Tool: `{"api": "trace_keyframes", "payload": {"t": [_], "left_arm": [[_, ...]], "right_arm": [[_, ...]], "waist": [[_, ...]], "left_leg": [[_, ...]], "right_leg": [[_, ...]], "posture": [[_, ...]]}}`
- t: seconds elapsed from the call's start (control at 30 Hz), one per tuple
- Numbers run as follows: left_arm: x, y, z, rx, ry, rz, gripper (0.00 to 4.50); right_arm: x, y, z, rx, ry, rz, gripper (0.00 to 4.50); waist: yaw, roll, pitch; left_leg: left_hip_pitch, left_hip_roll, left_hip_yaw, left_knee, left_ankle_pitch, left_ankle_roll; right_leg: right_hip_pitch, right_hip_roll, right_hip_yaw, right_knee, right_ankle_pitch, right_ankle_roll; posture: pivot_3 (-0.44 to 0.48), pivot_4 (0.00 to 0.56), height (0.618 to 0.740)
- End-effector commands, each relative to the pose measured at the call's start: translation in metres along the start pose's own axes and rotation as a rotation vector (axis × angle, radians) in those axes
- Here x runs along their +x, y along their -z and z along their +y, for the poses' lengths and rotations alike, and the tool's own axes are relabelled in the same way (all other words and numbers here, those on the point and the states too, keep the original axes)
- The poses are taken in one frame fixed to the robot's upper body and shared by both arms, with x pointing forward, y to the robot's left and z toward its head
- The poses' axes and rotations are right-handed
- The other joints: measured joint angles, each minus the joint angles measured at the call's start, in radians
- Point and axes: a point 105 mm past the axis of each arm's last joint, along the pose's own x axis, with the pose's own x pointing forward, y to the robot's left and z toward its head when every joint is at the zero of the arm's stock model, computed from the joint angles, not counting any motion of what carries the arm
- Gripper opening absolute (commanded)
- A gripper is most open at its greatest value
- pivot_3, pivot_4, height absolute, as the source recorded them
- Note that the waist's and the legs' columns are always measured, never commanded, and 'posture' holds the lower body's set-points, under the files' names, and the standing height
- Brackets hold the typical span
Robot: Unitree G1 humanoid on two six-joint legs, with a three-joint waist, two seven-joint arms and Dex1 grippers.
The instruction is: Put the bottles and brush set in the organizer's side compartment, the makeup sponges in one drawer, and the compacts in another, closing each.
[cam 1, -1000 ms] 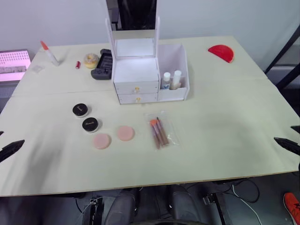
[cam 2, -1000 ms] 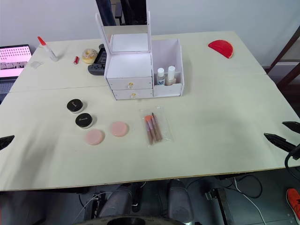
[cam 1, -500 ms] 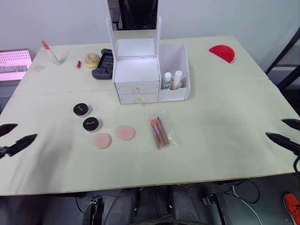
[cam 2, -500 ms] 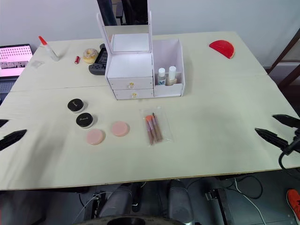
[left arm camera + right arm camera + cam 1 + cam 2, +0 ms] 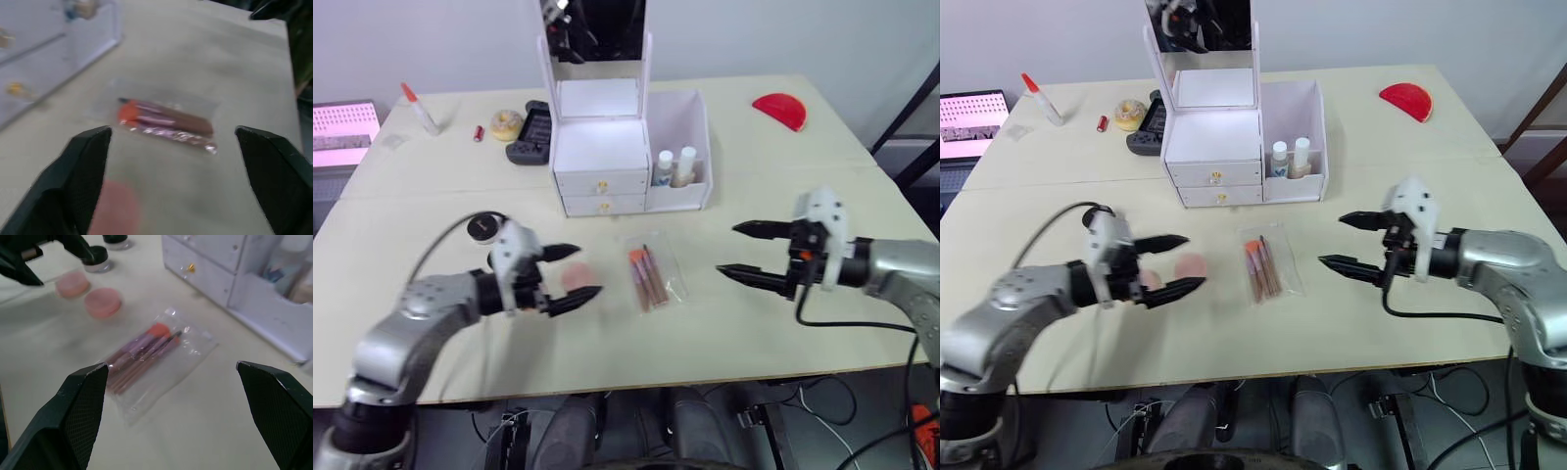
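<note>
Left hand point(image 5: 571, 273) spread | right hand point(image 5: 742, 251) spread | brush set point(image 5: 649, 277) between, untouched

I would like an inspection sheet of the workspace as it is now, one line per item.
Surface: pale table, bare at the front right.
Job's things: bottles stand in the side bin of the organizer; both drawers shut; brush set, makeup sponges and compacts lie on the table.
Clutter: glue bottle, yellow roll, game controller, red half-round piece.
Grippers: left gripper and right gripper open, jaws empty, either side of the brush set.
Cables: black cable at the right arm.
Surroundings: pink-lit panel off the table's left.
</note>
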Motion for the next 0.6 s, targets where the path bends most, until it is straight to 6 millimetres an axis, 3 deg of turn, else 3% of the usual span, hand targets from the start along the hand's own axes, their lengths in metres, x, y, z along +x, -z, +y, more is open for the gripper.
{"api": "trace_keyframes", "payload": {"t": [0.03,0.17,0.33,0.6], "left_arm": [[0.020,0.001,-0.004,0.032,0.016,-0.007,2.24],[0.038,0.013,0.004,0.056,-0.014,0.015,0.11],[0.060,0.017,0.013,0.077,-0.023,0.007,0.05],[0.077,0.030,0.009,0.084,0.008,0.029,0.05]], "right_arm": [[0.020,-0.004,-0.004,0.144,-0.012,0.022,4.50],[0.039,-0.003,0.001,0.337,-0.080,0.065,4.50],[0.055,0.006,-0.013,0.566,-0.072,0.155,4.50],[0.064,0.013,-0.038,0.672,-0.013,0.214,4.50]], "waist": [[0.003,0.000,0.000],[0.013,0.000,0.000],[0.016,0.000,0.000],[0.011,0.000,0.000]], "left_leg": [[0.000,0.000,0.000,0.000,0.000,0.000],[0.000,0.000,-0.001,0.001,0.000,0.000],[-0.004,-0.001,-0.004,0.005,0.000,0.000],[-0.005,-0.002,-0.004,0.008,-0.001,0.001]], "right_leg": [[0.000,0.000,0.000,0.000,0.000,0.000],[0.000,0.001,0.000,0.000,0.001,-0.001],[0.000,0.001,-0.002,0.000,0.002,0.001],[0.000,0.001,-0.002,0.001,0.003,0.002]], "posture": [[0.000,0.150,0.738],[0.000,0.150,0.738],[0.000,0.150,0.738],[0.000,0.150,0.738]]}}
